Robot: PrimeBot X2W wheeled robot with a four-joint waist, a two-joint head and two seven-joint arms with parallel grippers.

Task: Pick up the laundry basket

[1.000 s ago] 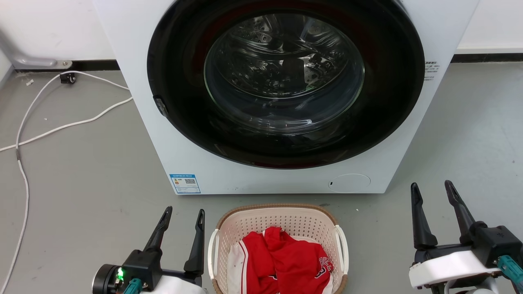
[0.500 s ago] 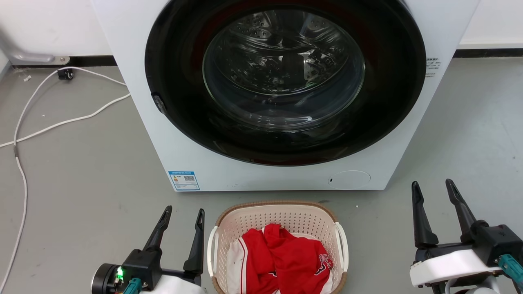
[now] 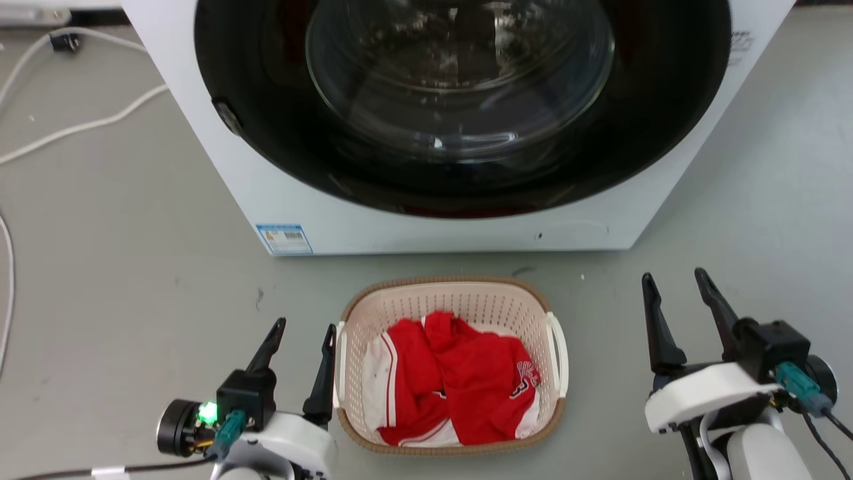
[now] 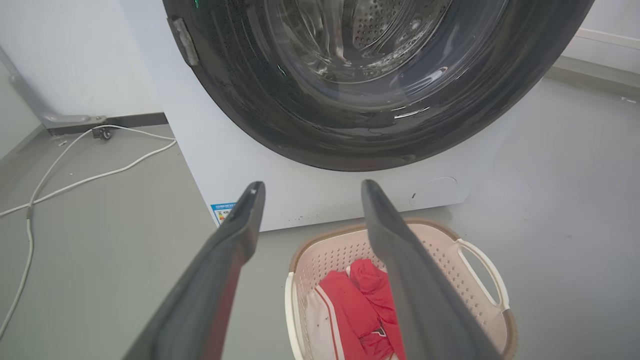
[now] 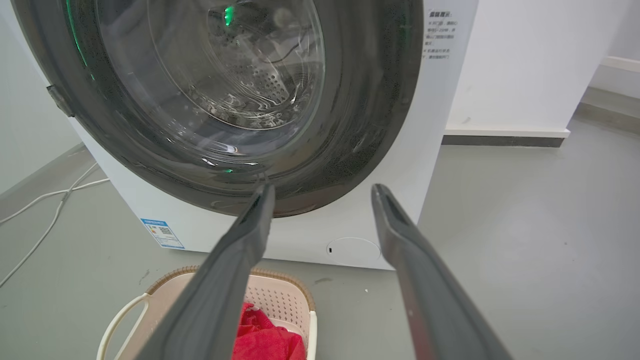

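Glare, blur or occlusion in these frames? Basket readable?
Head view: even light, basket sharp, white glints on the washer door glass. Left wrist view: close fingers soft, one covering part of the basket. Right wrist view: green light reflected in the glass.

Washer (image 3: 400, 230): blue sticker (image 3: 284, 239) with barcode, print illegible; side text block (image 5: 439, 35) unreadable. Jersey (image 3: 466, 387): white lettering, indecipherable
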